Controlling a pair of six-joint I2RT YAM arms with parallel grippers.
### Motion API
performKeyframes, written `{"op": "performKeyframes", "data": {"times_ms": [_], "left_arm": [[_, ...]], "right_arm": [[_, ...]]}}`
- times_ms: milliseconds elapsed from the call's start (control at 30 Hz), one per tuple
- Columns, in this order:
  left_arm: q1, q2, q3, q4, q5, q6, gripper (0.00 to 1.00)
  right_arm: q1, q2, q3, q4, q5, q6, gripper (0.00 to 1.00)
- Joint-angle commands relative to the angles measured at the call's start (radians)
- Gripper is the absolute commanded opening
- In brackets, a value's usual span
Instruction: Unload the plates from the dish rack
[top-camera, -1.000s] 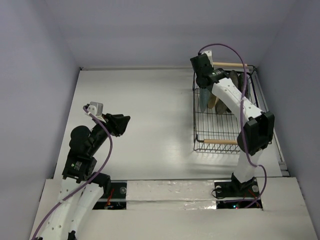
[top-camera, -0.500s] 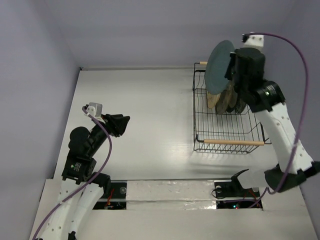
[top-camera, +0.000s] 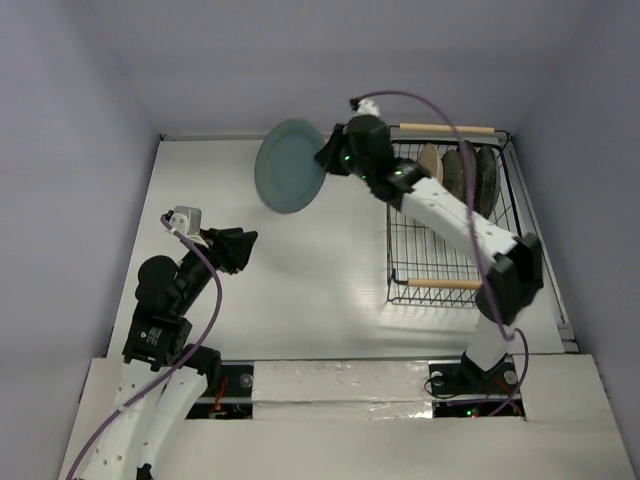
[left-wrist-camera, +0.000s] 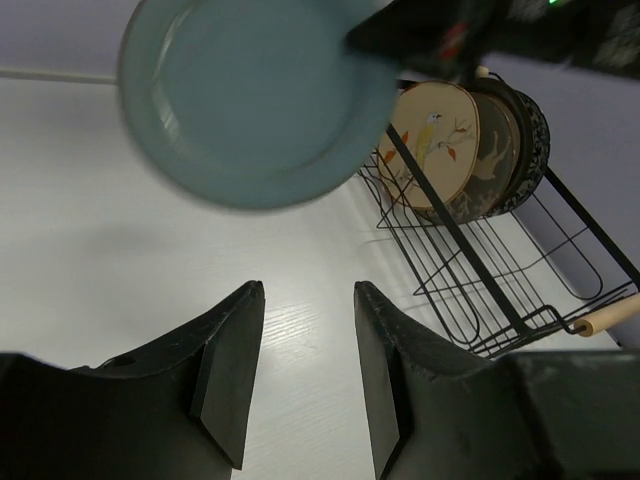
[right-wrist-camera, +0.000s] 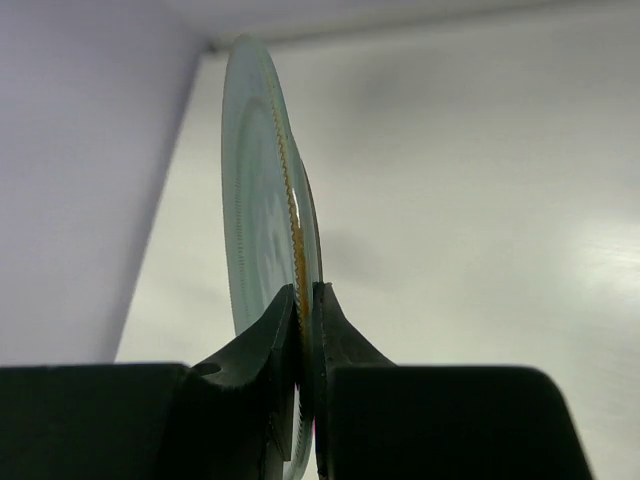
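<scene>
The right pincer (right-wrist-camera: 306, 300) is clamped on the rim of the teal plate (right-wrist-camera: 255, 200), which it holds on edge in the air over the desk (top-camera: 300, 290), left of the dish rack (top-camera: 437, 284). It should tip the plate flat and lower it gently before letting go. The left pincer (left-wrist-camera: 305, 340) hangs parted and empty.
</scene>
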Motion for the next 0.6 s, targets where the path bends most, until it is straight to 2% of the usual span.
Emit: {"op": "performKeyframes", "data": {"times_ms": [0, 133, 333, 433, 567], "left_arm": [[0.005, -0.014, 0.035, 0.021, -0.025, 0.006, 0.38], [0.005, -0.014, 0.035, 0.020, -0.027, 0.006, 0.38], [0.005, -0.017, 0.035, 0.021, -0.021, 0.006, 0.38], [0.005, -0.020, 0.033, 0.018, -0.018, 0.008, 0.38], [0.005, -0.020, 0.032, 0.020, -0.011, 0.006, 0.38]], "right_arm": [[0.053, 0.072, 0.086, 0.253, -0.085, 0.163, 0.00], [0.078, 0.232, 0.113, 0.315, -0.099, 0.256, 0.00], [0.111, 0.376, 0.158, 0.330, -0.114, 0.329, 0.00], [0.124, 0.414, 0.113, 0.366, -0.117, 0.370, 0.00], [0.133, 0.428, -0.034, 0.481, -0.125, 0.450, 0.00]]}}
